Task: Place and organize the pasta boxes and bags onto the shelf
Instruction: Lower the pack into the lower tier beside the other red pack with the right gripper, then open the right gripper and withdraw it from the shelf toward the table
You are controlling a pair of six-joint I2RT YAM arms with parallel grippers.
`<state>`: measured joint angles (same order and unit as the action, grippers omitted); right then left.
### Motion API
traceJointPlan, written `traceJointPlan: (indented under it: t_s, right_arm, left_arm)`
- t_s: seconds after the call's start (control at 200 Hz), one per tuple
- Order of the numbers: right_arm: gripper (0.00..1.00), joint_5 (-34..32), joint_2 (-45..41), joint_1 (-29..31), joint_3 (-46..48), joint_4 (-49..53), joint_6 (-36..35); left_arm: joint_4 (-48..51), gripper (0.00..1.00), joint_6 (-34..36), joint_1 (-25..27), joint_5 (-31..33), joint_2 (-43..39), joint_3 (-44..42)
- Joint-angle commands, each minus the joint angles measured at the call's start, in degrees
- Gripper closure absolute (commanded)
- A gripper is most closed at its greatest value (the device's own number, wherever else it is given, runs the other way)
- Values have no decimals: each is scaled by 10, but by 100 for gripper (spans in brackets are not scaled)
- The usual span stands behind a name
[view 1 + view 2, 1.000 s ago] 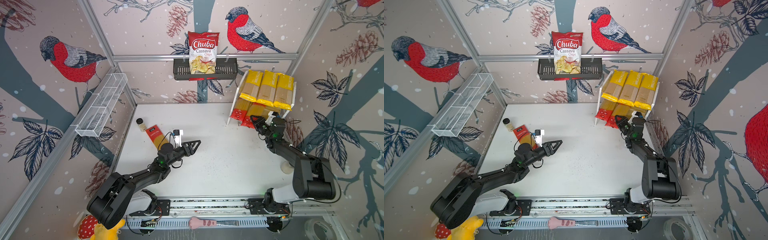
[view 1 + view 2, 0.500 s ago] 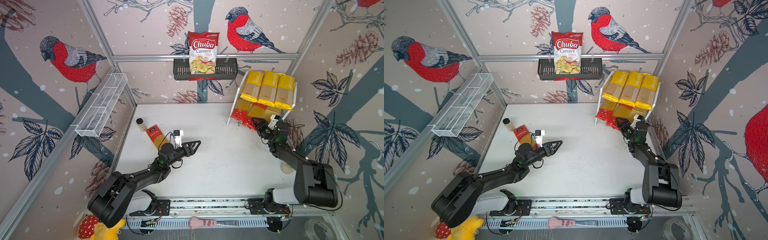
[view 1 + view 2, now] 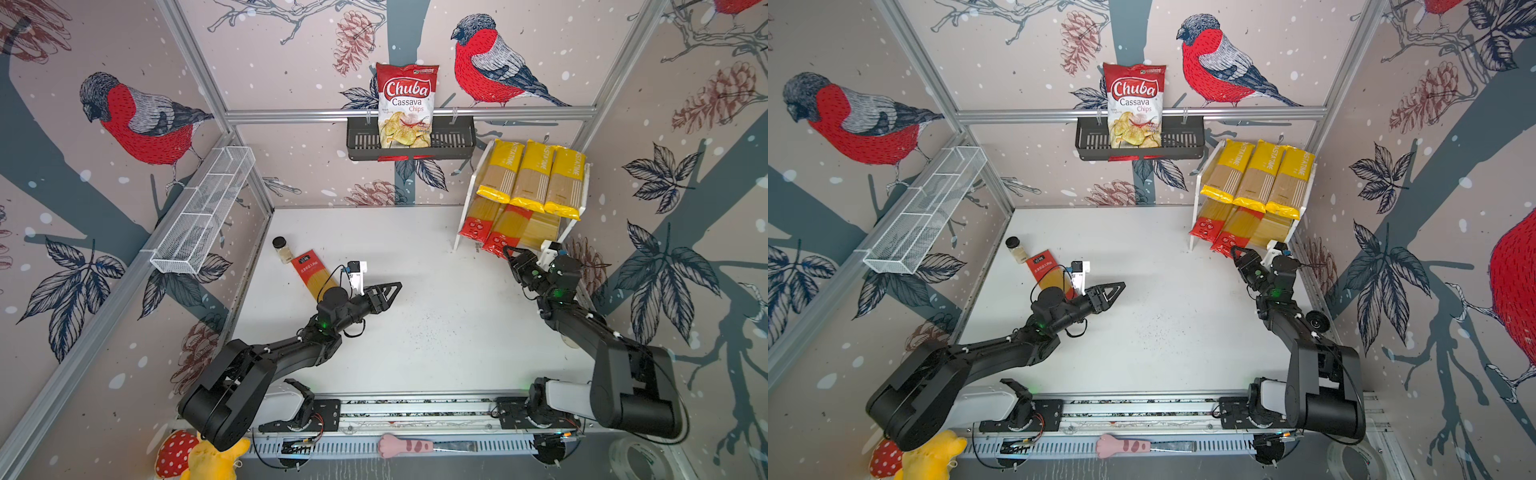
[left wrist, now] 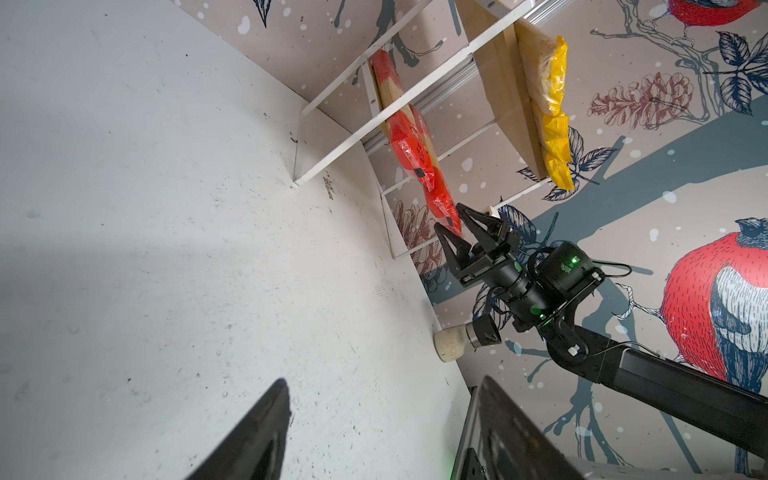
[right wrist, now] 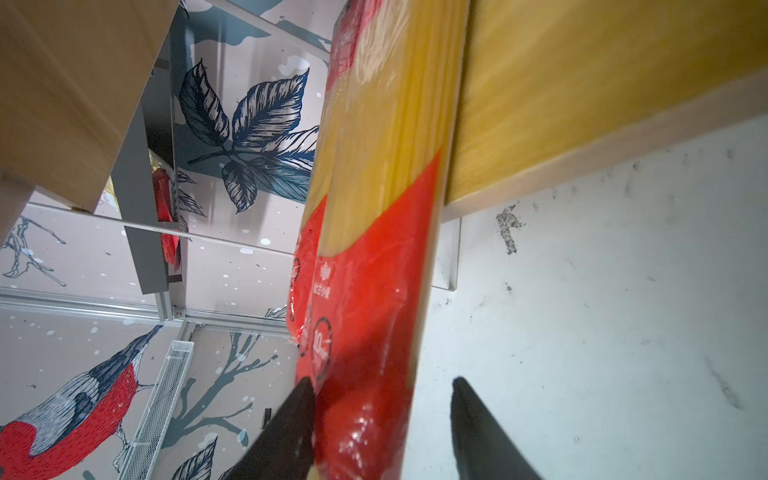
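Observation:
Three yellow packets [image 3: 532,178] lie side by side on the upper board of the shelf [image 3: 468,195]. Two red-ended packets [image 3: 478,222] [image 3: 505,232] rest on its lower board, their red ends sticking out over the front edge. My right gripper [image 3: 508,251] is open around the end of the inner red packet [image 5: 365,316]; one finger touches it and the other stands off with a gap. A third red-ended packet [image 3: 313,276] lies flat on the table at the left. My left gripper [image 3: 392,291] hovers just past it, open and empty [image 4: 384,380].
A small black-lidded jar [image 3: 281,249] stands by the far end of the table packet. Another jar [image 4: 451,343] stands near the right wall under my right arm. A black basket [image 3: 361,143] holding a chips bag hangs at the back. A white wire basket [image 3: 203,212] hangs on the left wall.
My right gripper has drawn back a little from the shelf toward the front, staying at the red packet's end. The left arm has barely moved.

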<state>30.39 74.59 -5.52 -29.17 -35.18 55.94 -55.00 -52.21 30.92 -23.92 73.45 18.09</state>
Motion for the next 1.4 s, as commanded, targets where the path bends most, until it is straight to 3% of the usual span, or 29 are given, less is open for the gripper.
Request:
traceJointPlan:
  t_s: [0.0, 0.17, 0.29, 0.51, 0.826, 0.951, 1.261, 1.396]
  right_arm:
    - [61, 7, 9, 3, -8, -31, 10]
    - [79, 1, 11, -1, -23, -5, -14]
    - [85, -7, 8, -14, -42, 28, -44]
    - [88, 19, 45, -21, -85, 59, -88]
    - [90, 34, 77, -17, -92, 37, -78]
    - [87, 34, 72, -17, -92, 35, -73]
    - [64, 16, 40, -15, -61, 38, -57]
    - [61, 11, 20, -9, -39, 31, -44]
  left_arm:
    - [-25, 30, 1, 0, 0, -1, 0]
    - [-15, 30, 5, 0, 2, -6, 0]
    - [-15, 30, 5, 0, 1, -3, 1]
    - [-21, 30, 3, 0, -1, 2, 2]
    - [-12, 30, 5, 0, 0, -1, 6]
    - [-12, 30, 5, 0, 0, -2, 7]
    - [-10, 30, 6, 0, 0, -2, 8]
    - [-6, 30, 8, 0, 0, -6, 9]
